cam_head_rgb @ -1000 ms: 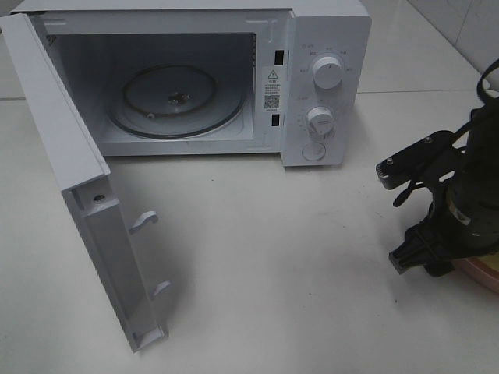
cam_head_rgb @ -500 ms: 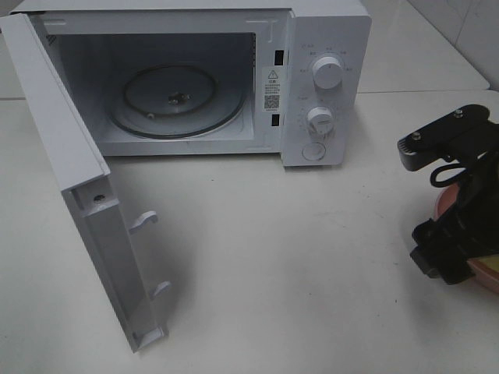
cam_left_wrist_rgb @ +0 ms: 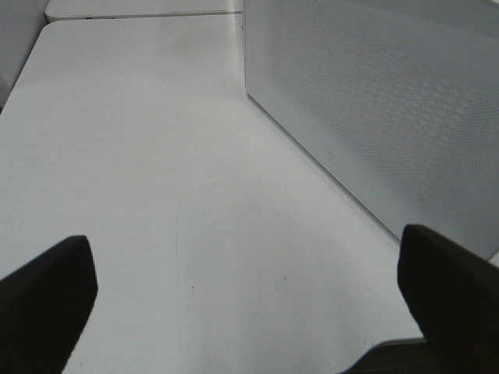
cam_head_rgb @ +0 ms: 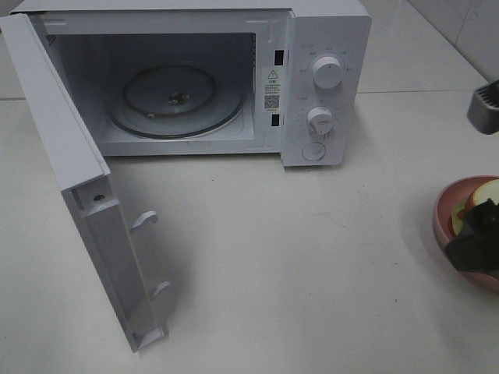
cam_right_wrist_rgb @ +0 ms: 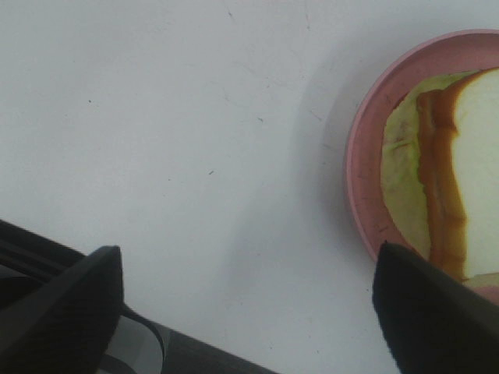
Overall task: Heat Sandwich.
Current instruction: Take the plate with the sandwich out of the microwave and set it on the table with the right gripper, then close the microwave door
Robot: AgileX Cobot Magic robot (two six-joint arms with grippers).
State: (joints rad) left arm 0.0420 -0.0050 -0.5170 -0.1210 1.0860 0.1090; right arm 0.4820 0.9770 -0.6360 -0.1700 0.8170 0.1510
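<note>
Fingers of the right gripper (cam_right_wrist_rgb: 245, 312) stand wide apart in the right wrist view, nothing between them but bare white table (cam_right_wrist_rgb: 156, 117). One dark fingertip (cam_right_wrist_rgb: 437, 312) overlaps the near rim of the pink plate (cam_right_wrist_rgb: 360, 179); whether it touches cannot be told. In the high view only a dark part of this gripper shows at the right edge, in front of the plate.

The sandwich (cam_right_wrist_rgb: 448, 179) lies flat on the plate, at the far right of the table, well apart from the microwave (cam_head_rgb: 327, 47). In the wrist view its brown crust runs as a long band along the slice's edge, with pale green filling showing outside it toward the plate's rim; the rest is cut off, so its full long axis cannot be judged.

The left gripper (cam_left_wrist_rgb: 245, 304) is also spread wide and empty, over bare table beside the microwave's dotted open door.

The microwave door (cam_head_rgb: 70, 195) hangs open, the glass turntable (cam_head_rgb: 175, 100) bare. A warning sticker (cam_head_rgb: 272, 89) with a triangle and a code square sits on the frame; its print and the dial markings are too small to read.
</note>
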